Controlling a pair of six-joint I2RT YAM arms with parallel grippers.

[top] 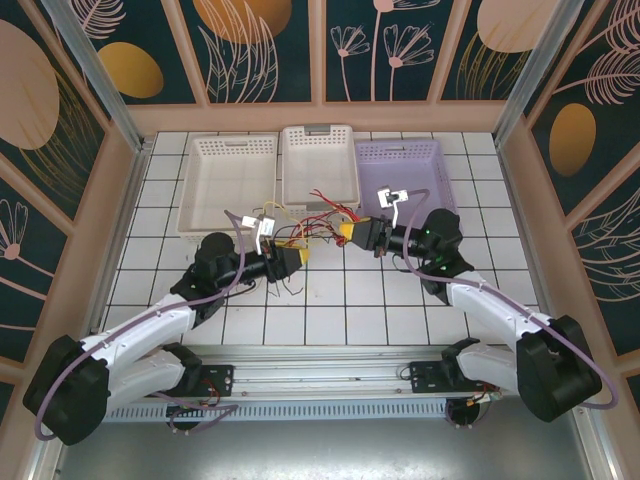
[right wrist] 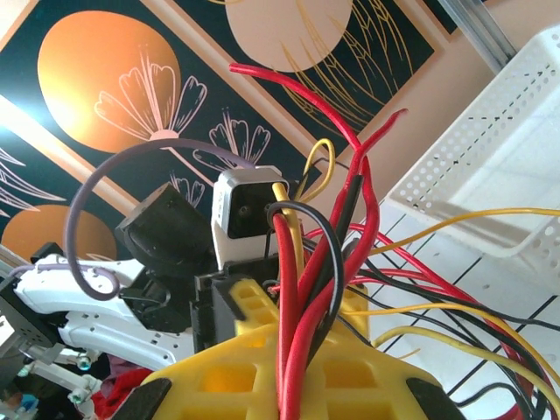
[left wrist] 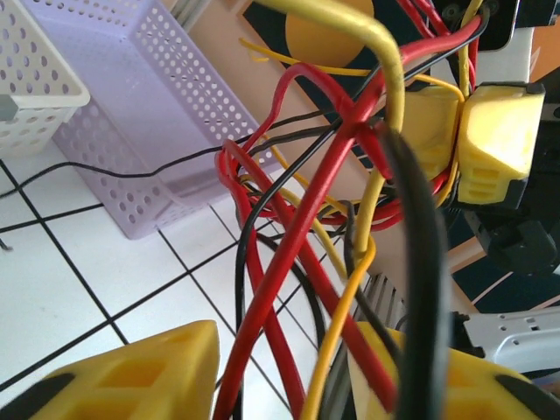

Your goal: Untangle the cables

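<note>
The cables [top: 318,222], thin red, black and yellow wires, hang in a tangle above the table between my two grippers, which face each other. My right gripper [top: 352,233] is shut on a bunch of red and black cables [right wrist: 306,289] that rise from between its yellow fingers [right wrist: 227,376]. My left gripper [top: 292,260] stands partly open. In the left wrist view, red, yellow and black cables [left wrist: 289,254] run loosely between its fingers [left wrist: 149,376], with white tile showing between them. The right gripper's yellow fingers [left wrist: 477,140] show beyond the tangle.
Three baskets stand side by side at the back of the tiled table: a white one [top: 225,185] on the left, a smaller white one [top: 318,165] in the middle and a purple one [top: 410,165] on the right. Loose cable ends trail onto the tiles [top: 290,290].
</note>
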